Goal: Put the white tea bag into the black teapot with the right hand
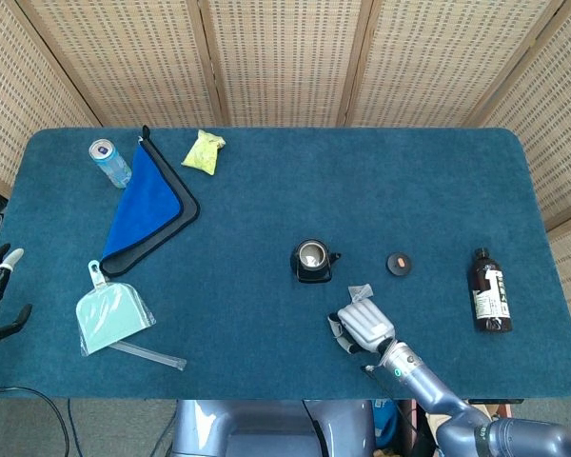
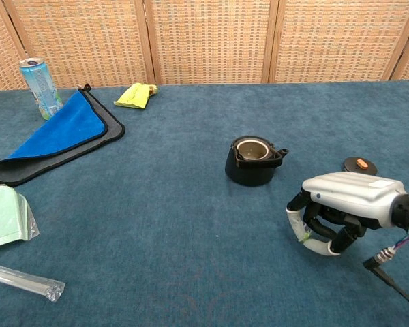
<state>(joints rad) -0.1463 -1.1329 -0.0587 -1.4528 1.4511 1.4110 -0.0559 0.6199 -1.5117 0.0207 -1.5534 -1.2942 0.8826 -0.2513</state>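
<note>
The white tea bag point(image 1: 361, 291) is lying on the tabletop point(image 1: 266, 209) just right of and nearer than the black teapot point(image 1: 311, 261), touching the right hand's point(image 1: 362, 327) far edge. Its fingers point(image 2: 298, 221) are curling under, gripping the green tag on the bag's string.

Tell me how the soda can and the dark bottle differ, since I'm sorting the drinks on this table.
The soda can is pale blue and silver, while the dark bottle is brown-black with a white label. The can has a flat metal top; the bottle narrows to a dark cap. The can stands at the table's far left beside the blue cloth; the bottle is by the right edge, with nothing close by. Both appear closed, and neither hand touches them.
</note>
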